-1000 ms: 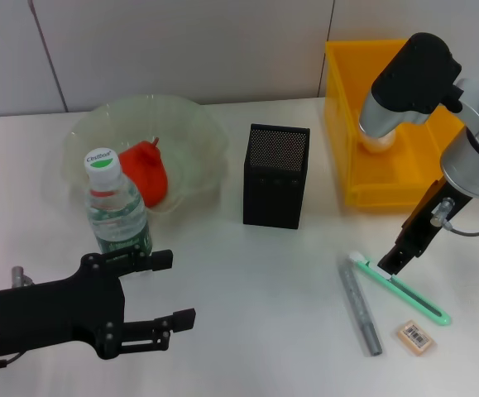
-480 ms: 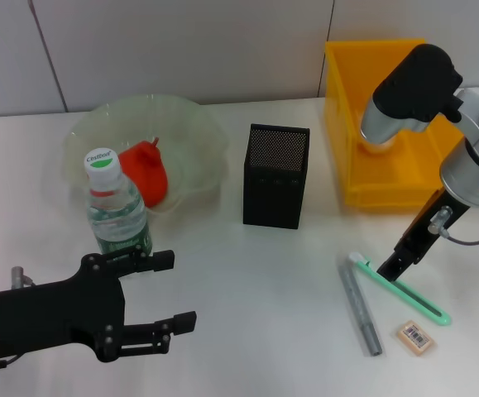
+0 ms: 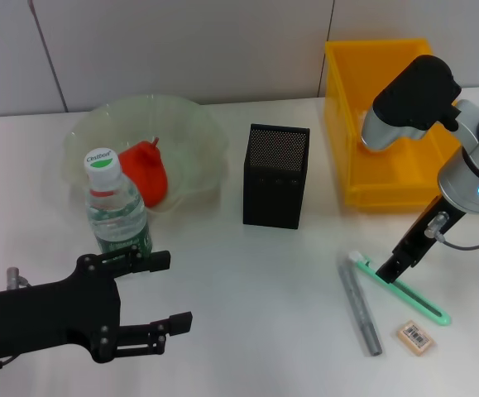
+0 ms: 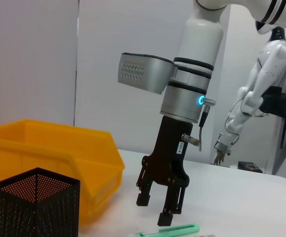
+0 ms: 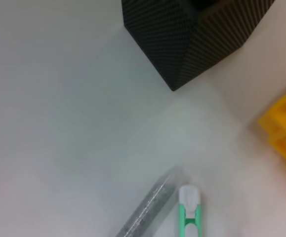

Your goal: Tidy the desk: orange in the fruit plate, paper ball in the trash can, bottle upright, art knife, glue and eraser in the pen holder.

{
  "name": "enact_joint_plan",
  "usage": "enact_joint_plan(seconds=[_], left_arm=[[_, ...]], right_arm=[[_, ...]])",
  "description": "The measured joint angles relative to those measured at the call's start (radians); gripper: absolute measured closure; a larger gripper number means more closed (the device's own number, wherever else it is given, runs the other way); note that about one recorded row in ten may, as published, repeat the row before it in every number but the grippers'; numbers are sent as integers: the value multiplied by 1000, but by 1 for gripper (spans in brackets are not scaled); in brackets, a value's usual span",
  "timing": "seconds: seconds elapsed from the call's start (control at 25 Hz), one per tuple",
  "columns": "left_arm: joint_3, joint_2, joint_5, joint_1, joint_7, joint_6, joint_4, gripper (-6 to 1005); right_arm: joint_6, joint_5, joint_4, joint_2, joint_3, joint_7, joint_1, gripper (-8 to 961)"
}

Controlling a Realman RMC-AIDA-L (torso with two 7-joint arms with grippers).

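We can make out only a brand word on the bottle (image 3: 117, 207) cap, too small to read reliably.

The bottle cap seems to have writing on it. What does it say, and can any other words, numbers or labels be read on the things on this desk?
Bottle, cap: a short word in green, too small to read for certain.
Bottle label: green, its print not readable.
Eraser: a barcode sticker, digits too small to read.
Right gripper: a small white sticker on its black mount, too small to read.
Nothing else carries readable text.
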Motion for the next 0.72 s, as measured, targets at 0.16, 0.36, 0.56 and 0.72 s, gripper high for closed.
enact_joint_plan(seconds=[0.16,0.36,0.56,0.72], left_arm=[[0,0,-2,4,4,0,0,162],[0,0,-3,7,10,0,1,162],[0,1,-4,7,11,0,0,162],[0,2,-4,7,12,0,2,162]], right_arm=[[7,7,-13,0,1,0,0,193],[16,10,-24,0,3,-1,0,194],[19,18,-39,1,3,-8,-2,194],[29,29,-41,1,3,-9,-8,195]])
